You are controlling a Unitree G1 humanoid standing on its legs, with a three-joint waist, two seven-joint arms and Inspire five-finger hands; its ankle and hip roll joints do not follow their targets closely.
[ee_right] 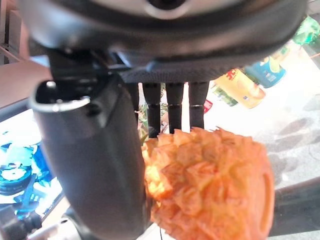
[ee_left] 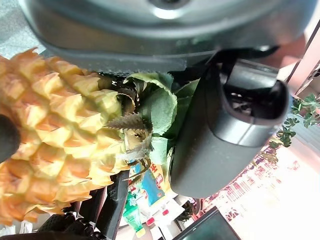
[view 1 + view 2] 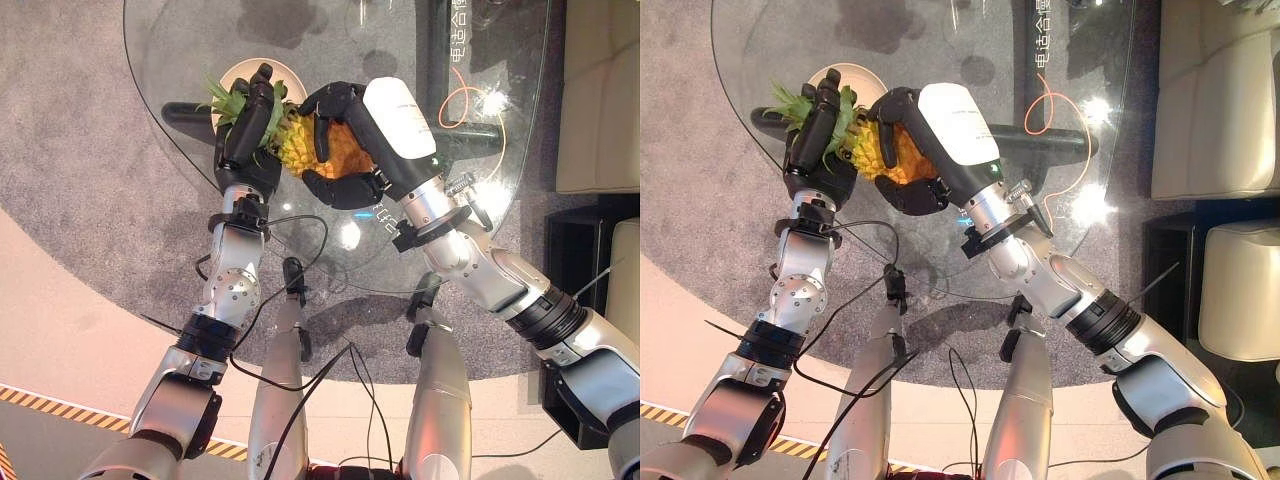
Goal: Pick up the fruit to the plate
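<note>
Glass table (image 3: pixel 160 110) carrying cream plate (image 3: pixel 240 75); my left hand (image 3: pixel 248 135) and right hand (image 3: pixel 350 150) each curl around the yellow, green-leaved pineapple (image 3: pixel 305 145).

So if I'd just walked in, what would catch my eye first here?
Probably the pineapple, bright yellow and held above the round glass table between both dark hands. The right hand curls round its body, while the left hand lies along the green leafy crown. Just beyond the leaves sits a pale plate.
</note>
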